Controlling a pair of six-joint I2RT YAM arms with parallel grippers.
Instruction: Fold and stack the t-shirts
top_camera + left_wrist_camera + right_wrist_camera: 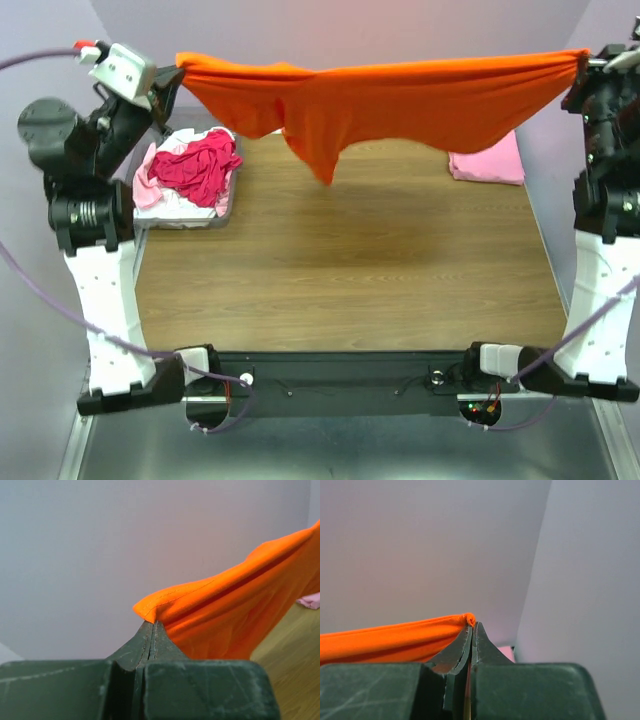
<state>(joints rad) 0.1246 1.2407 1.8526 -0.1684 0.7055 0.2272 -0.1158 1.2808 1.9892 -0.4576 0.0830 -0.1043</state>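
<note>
The bright orange t-shirt hangs stretched in the air across the back of the table, held at both ends. My left gripper is shut on its left corner, raised at the back left. My right gripper is shut on its right corner, raised at the back right. A fold of the shirt sags toward the table at the middle left. A folded light pink t-shirt lies at the back right. A crumpled magenta shirt lies on pale pink and white shirts in the bin.
The clear plastic bin with the shirt pile stands at the back left under my left arm. The wooden table stretches below the hanging shirt. Grey walls close in on both sides and behind.
</note>
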